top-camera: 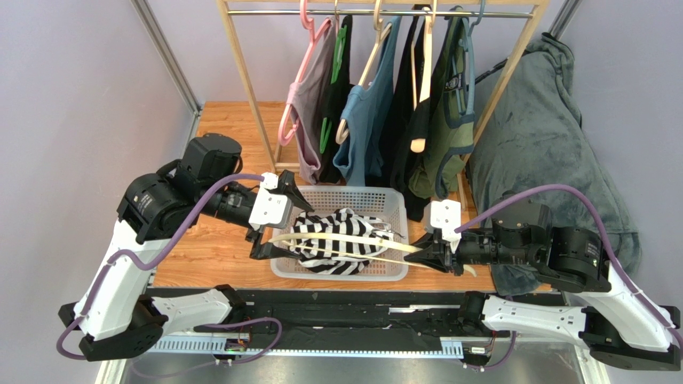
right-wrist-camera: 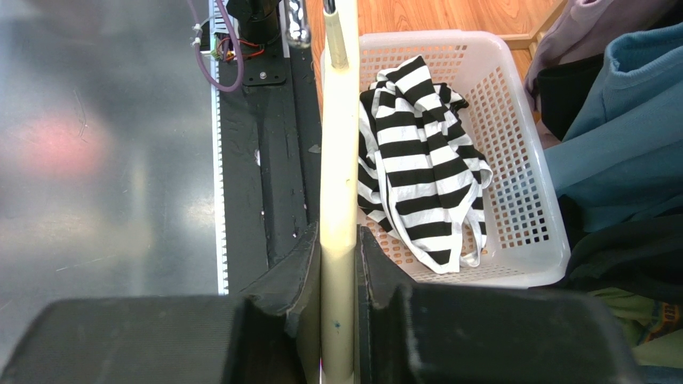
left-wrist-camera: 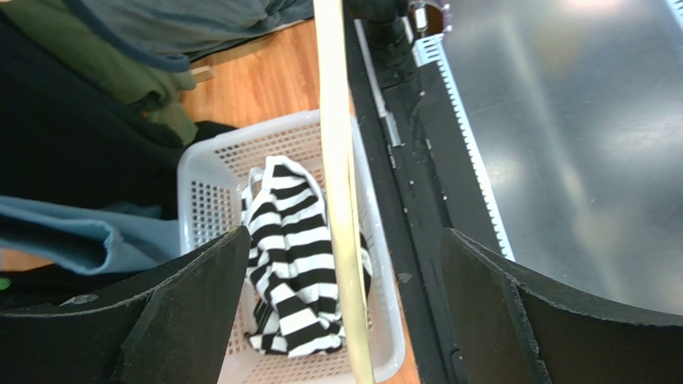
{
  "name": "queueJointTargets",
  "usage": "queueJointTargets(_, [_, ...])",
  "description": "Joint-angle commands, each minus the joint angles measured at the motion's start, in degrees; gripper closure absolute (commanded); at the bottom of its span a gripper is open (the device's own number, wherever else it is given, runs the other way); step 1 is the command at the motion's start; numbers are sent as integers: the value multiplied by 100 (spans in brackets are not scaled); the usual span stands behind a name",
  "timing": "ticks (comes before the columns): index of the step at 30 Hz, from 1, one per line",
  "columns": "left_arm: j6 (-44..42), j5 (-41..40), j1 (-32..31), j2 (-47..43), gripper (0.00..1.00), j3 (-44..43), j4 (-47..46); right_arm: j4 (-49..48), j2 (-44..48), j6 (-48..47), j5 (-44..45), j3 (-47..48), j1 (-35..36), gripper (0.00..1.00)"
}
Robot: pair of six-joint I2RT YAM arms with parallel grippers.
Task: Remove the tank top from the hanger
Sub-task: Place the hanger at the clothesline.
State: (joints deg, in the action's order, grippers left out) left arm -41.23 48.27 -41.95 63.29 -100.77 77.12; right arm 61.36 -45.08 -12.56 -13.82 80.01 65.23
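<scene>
**Striped tank top: in basket; hanger in right gripper**

Location. We log the black-and-white striped tank top (top-camera: 337,250) crumpled inside the white perforated basket (top-camera: 398,228) at the centre of the top view. The cream hanger (top-camera: 321,237) lies across and above it.

Tools. The right gripper (top-camera: 429,250), right of centre, is pinched narrowly on one end of the hanger. The left gripper (top-camera: 279,222), at the basket's left edge, is spread wide and carries nothing.

Handling. We judge the garment off the hanger, or very nearly. The hanger should rise slowly and straight, with a watch for any strap that lifts with it. The left gripper is best closed now on the hanger's free end.

Views. The top view shows the clothes rack (top-camera: 377,12) along the upper frame. The right wrist view shows the pads (right-wrist-camera: 293,272) clamping the bar, with the stripes lying to its right. The left wrist view shows the bar passing untouched between the fingers (left-wrist-camera: 184,320) and over the stripes. No view lets us tell whether a strap is hooked.
</scene>
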Motion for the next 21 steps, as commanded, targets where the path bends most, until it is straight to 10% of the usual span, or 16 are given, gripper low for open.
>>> queueJointTargets(1, [-218, 508, 21, 376, 10, 5, 1348, -538, 140, -159, 46, 322, 42, 100])
queueJointTargets(6, [-289, 534, 12, 921, 42, -258, 1911, -573, 219, -186, 196, 322, 33, 100])
queueJointTargets(13, [-359, 525, 12, 791, 47, -189, 1903, -494, 403, -238, 442, 410, 42, 100])
queueJointTargets(18, [-254, 534, 3, 580, 91, -101, 1894, -485, 430, -309, 662, 454, 34, 100])
queueJointTargets(21, [-140, 455, 12, 431, 92, -83, 1833, -450, 439, -361, 767, 463, 42, 100])
